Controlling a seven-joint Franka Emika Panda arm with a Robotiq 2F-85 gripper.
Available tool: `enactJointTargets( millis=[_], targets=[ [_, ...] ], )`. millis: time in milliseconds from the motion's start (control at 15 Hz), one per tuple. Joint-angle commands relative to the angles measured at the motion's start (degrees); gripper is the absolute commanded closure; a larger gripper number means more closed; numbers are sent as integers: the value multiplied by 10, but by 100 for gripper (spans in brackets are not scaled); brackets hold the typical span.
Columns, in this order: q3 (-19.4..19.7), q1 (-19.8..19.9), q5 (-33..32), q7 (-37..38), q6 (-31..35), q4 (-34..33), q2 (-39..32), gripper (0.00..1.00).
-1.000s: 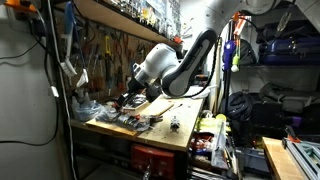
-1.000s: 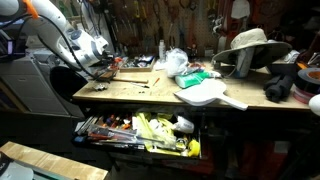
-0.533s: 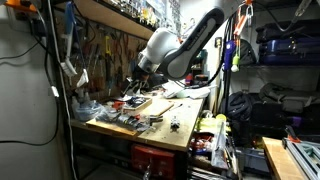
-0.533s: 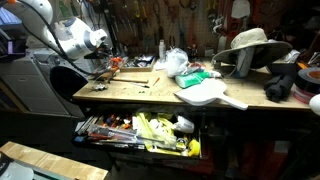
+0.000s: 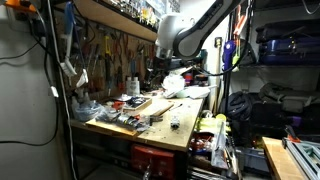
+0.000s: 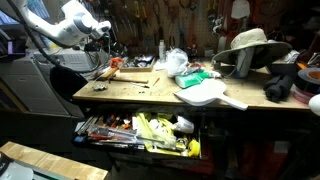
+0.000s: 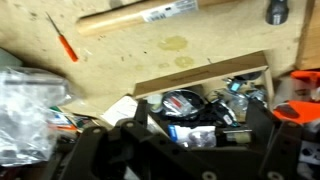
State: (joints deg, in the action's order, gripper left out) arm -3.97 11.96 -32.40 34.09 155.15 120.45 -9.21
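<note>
So in an exterior view the end effector (image 5: 158, 68) hangs upper middle, well above the shallow wooden tray of small parts (image 5: 137, 102) on the wooden bench (image 5: 175, 112). In an exterior view the end effector (image 6: 105, 30) is upper left, clear of the bench (image 6: 150, 90). Wrist view: end effector (image 7: 190, 150) along the bottom edge, jaws spread wide and empty, tray (image 7: 200, 75) right above it in frame.

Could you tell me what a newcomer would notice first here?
The white robot arm rears above a cluttered workbench, its gripper open over a wooden tray of small parts. In an exterior view, an open drawer crammed with tools gapes below, and a straw hat sits on the bench.
</note>
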Motion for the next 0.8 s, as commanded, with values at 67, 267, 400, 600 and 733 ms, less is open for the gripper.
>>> enactJointTargets(
  millis=[67,267,400,600,733],
  targets=[
    [71,-36,13,37,-87,27,51,0],
    [97,-34,41,16,-95,43,61,0],
    [107,-30,78,-13,-92,63,72,0],
    [114,-29,132,-61,-98,105,106,0],
    [117,-27,161,-94,-125,131,136,0]
  ],
)
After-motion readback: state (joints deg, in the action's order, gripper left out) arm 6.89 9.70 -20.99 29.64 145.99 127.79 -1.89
